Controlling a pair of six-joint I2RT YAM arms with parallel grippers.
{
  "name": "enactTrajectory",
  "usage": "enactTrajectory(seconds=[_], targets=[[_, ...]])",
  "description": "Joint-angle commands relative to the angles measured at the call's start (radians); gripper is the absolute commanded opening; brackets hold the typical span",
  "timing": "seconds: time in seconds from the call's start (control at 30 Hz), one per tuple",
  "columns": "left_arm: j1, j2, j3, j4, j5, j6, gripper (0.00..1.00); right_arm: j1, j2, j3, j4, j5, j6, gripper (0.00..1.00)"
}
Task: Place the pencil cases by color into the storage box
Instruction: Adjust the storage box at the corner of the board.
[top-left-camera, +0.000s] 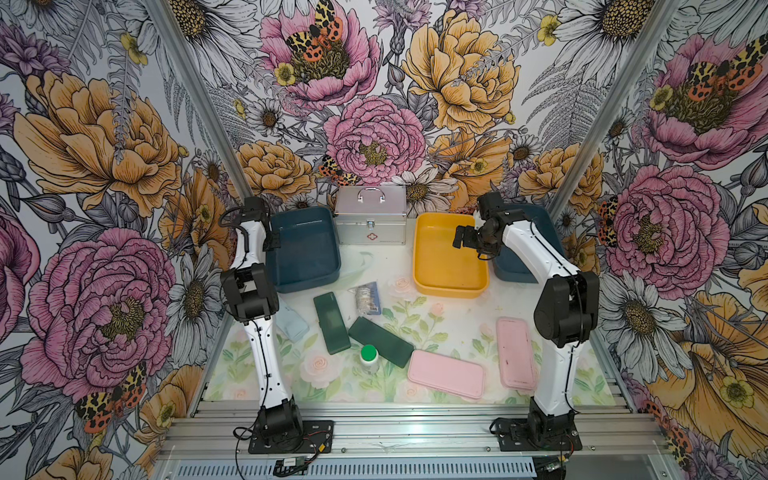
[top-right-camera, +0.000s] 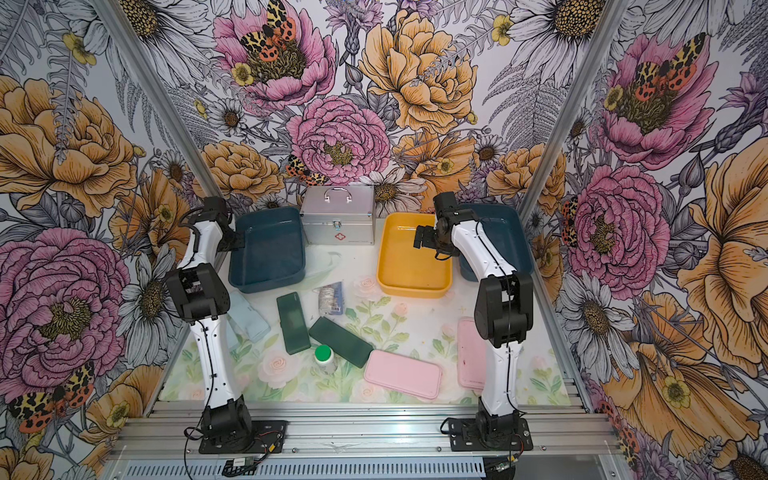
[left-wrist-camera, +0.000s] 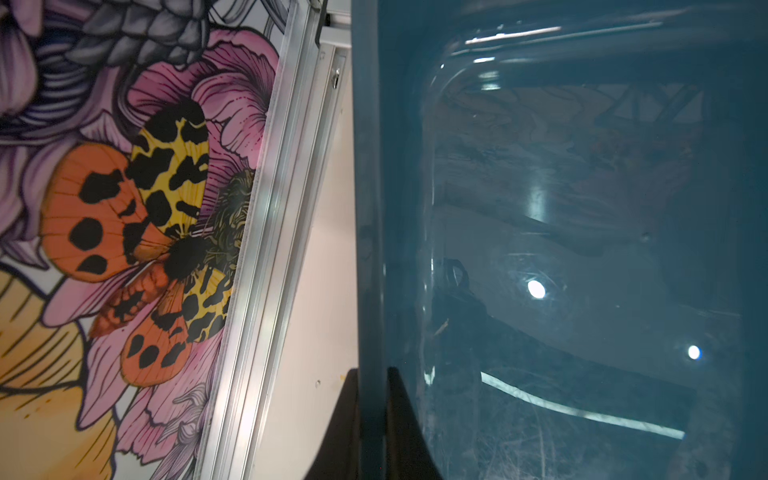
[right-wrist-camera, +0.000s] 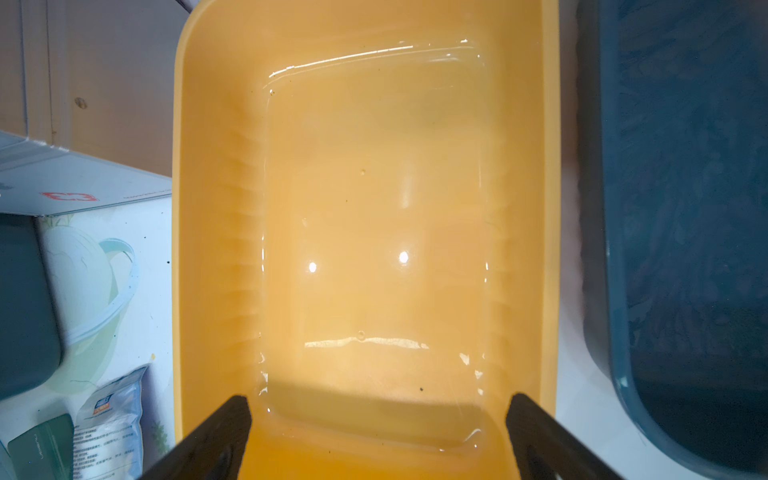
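Pinching a blue bin (left-wrist-camera: 370, 208), apparently, left claw (left-wrist-camera: 372, 374) and wide right claw (right-wrist-camera: 379, 398) stand apart from pencil cases (top-left-camera: 331, 322).

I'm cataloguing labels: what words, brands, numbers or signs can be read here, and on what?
Red cross sign, wordless: front of the metal case; print beside it too small to read.
Blurred, unreadable: blue label and print lines on the clear packet.
Too small to read: pale edge lettering on the dark green pencil case.
Nothing else legible.
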Motion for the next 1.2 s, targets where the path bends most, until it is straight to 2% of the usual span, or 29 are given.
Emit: enactTrajectory(seconds=[0.0, 0.27, 0.57, 0.77, 0.87, 1.0, 1.03, 1.17], targets=[[0.038, 0.02, -0.061, -0.013, 0.03, 0.107, 0.02, 0.013, 0.016, -0.021, 0.021, 0.002, 0.029, 0.99], [0.046, -0.022, -0.128, 0.002, 0.097, 0.155, 0.01, 0.027, 0.031, -0.02, 0.027, 0.006, 0.044, 0.99], [0.048, -0.093, -0.208, 0.031, 0.062, 0.18, 0.01, 0.028, 0.031, -0.051, 0.05, 0.0, 0.05, 0.99], [0.05, -0.126, -0.209, 0.037, 0.049, 0.176, 0.03, 0.028, 0.042, -0.059, 0.07, -0.008, 0.047, 0.99], [0.049, -0.149, -0.217, 0.051, 0.07, 0.151, 0.15, 0.03, 0.036, -0.059, 0.09, -0.011, 0.037, 0.99], [0.048, -0.176, -0.209, 0.064, 0.099, 0.098, 0.54, 0.035, 0.025, -0.058, 0.119, -0.004, 0.013, 0.99], [0.047, -0.183, -0.204, 0.068, 0.102, 0.082, 0.96, 0.035, 0.025, -0.051, 0.121, -0.003, 0.007, 1.0], [0.033, -0.209, -0.187, 0.072, 0.117, 0.045, 0.99, 0.048, -0.004, -0.064, 0.162, 0.004, -0.038, 1.0]])
